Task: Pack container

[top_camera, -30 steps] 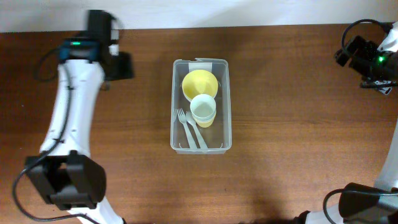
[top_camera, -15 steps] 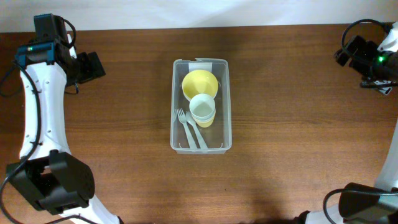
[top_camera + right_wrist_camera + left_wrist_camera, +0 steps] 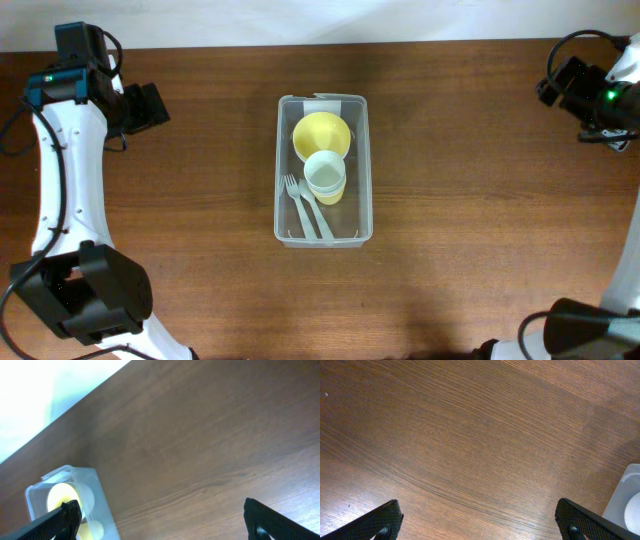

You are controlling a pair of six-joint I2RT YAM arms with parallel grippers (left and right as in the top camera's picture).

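Note:
The clear plastic container (image 3: 362,170) sits at the table's middle with its white label at the far short end. Inside are a yellow bowl (image 3: 320,134), a pale cup (image 3: 326,175) and two pale forks (image 3: 308,209). My left gripper (image 3: 148,106) is open and empty at the far left, well away from the container; its view (image 3: 479,525) shows bare wood and a corner of the container (image 3: 626,500). My right gripper (image 3: 556,85) is open and empty at the far right; the container (image 3: 92,492) shows in its view at lower left, with the jaws (image 3: 162,517) spread wide.
The brown wooden table (image 3: 480,220) ends at a white far edge (image 3: 300,20). Both arms' bases stand at the near corners.
My left arm swung from near the far middle-left out to the far left corner, then stopped. The right arm and the container's contents have not moved.

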